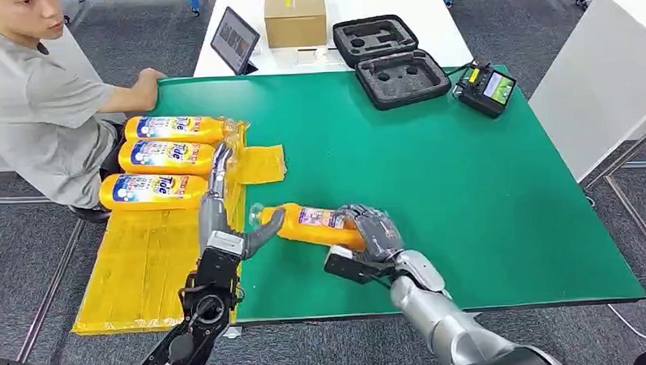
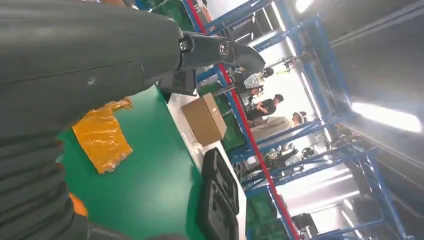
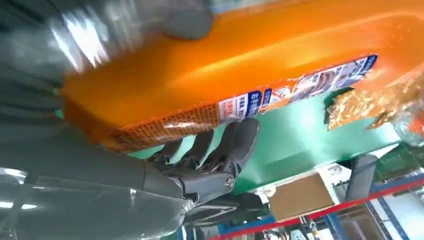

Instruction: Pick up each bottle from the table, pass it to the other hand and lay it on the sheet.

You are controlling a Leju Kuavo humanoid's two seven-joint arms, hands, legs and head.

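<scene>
Head view: right hand point(image 1: 370, 228) fingers wrapped round orange bottle point(image 1: 309, 219) above green counter point(image 1: 433, 179); left hand point(image 1: 223, 204) fingers spread at its cap. Risk: early release drops bottle short of yellow sheet point(image 1: 144, 262).

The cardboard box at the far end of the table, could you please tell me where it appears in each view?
Head view: the cardboard box stands at top centre, on the white table beyond the green one.
Left wrist view: the box is mid-picture, beside the green table's edge.
Right wrist view: the box sits low, right of centre.
Shared landmark: the green table.
</scene>
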